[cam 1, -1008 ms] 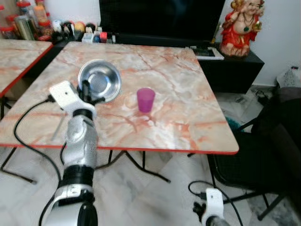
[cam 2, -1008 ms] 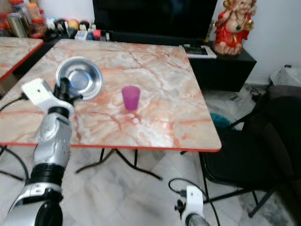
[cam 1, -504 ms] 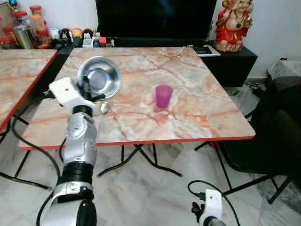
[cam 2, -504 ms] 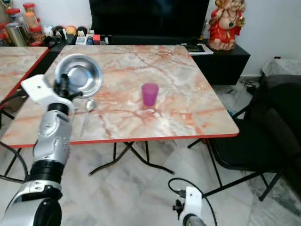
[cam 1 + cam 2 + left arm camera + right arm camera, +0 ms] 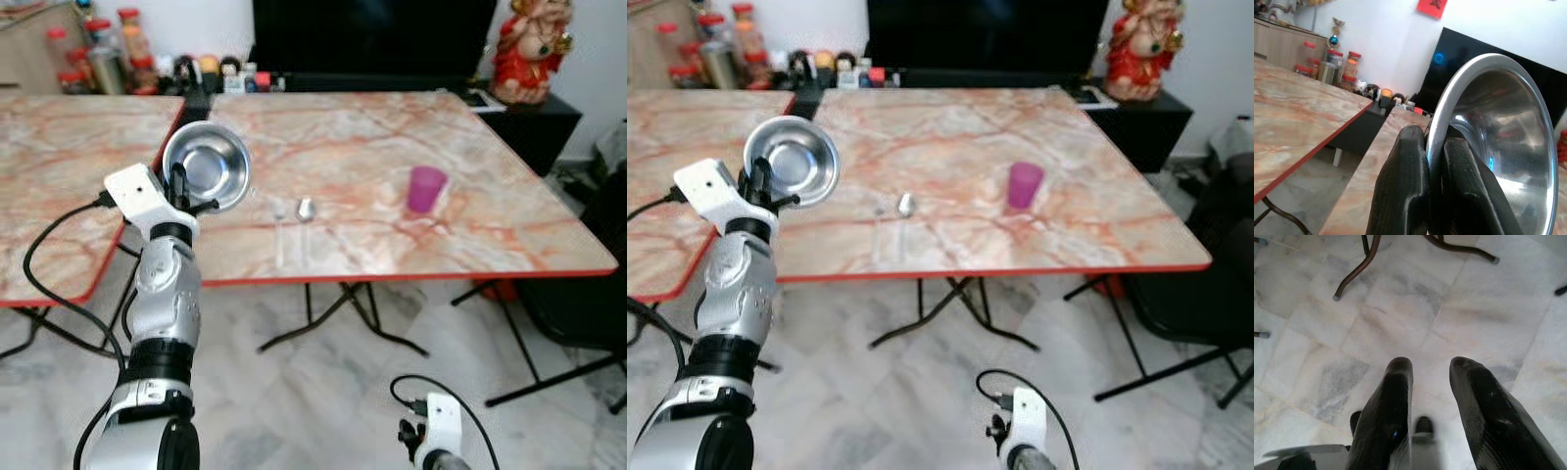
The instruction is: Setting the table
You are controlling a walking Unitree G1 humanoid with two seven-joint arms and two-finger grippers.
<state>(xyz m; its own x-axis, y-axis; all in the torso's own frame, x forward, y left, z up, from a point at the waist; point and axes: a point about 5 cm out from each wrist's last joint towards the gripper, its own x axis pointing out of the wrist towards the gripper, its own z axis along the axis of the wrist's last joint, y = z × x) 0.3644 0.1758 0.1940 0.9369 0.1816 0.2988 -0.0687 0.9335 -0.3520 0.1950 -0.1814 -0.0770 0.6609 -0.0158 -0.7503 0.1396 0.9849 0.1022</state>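
Marble table, left gripper pinching steel bowl rim

No legible text: red wall hanging bears a dark character, unreadable; jar labels too small.

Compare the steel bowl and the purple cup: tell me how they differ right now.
The steel bowl is wide, shallow, shiny metal; the purple cup is narrow, tall and matte. The bowl is held up on edge, its rim pinched by the left gripper; the cup stands upright and untouched on the marble table. Both are open vessels and look empty.
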